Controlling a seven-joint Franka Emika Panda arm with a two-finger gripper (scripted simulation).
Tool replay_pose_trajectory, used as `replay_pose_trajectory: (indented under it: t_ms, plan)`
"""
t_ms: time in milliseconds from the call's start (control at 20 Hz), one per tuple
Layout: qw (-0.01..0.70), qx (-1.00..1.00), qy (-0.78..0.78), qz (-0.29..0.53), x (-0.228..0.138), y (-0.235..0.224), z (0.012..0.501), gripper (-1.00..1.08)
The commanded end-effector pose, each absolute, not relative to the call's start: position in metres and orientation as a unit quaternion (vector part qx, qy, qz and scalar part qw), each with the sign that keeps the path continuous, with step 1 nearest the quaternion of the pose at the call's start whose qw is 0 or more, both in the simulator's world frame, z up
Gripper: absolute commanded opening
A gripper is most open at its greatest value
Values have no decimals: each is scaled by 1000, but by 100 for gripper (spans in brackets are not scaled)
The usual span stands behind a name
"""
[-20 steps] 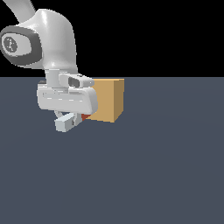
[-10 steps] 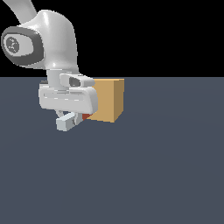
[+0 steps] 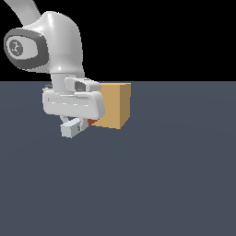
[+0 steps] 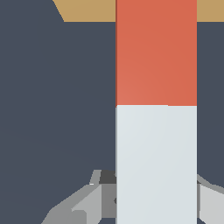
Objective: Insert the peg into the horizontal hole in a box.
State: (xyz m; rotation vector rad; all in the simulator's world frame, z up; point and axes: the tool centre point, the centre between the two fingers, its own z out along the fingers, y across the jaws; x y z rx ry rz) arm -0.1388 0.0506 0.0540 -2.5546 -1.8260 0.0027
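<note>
The tan box (image 3: 113, 105) stands on the dark floor. My gripper (image 3: 79, 123) is at the box's side on the exterior view's left, shut on the white half of the peg (image 3: 71, 129). A small bit of the peg's orange-red half (image 3: 92, 122) shows right against the box face. In the wrist view the peg (image 4: 156, 109) runs from between my fingers (image 4: 78, 203) with its orange-red end (image 4: 156, 52) reaching the tan box (image 4: 87, 9). The hole is hidden behind the peg and my hand.
The dark grey floor (image 3: 152, 184) spreads all around the box. My arm's white links (image 3: 50, 46) rise above the gripper on the exterior view's left.
The visible orange-red bit beside the box looks slightly shorter than a second ago; gripper and peg have edged toward the box. The box has not moved.
</note>
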Motion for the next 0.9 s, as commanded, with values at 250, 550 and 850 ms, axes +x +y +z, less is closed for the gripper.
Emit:
replay_pose_trajectory:
  t_ms: [250, 550, 850]
  plan:
    - [0, -813, -582, 0, -127, 87, 55, -100]
    - [0, -813, -582, -1, -114, 124, 56, -100]
    - [0, -813, -582, -1, -109, 137, 55, -100]
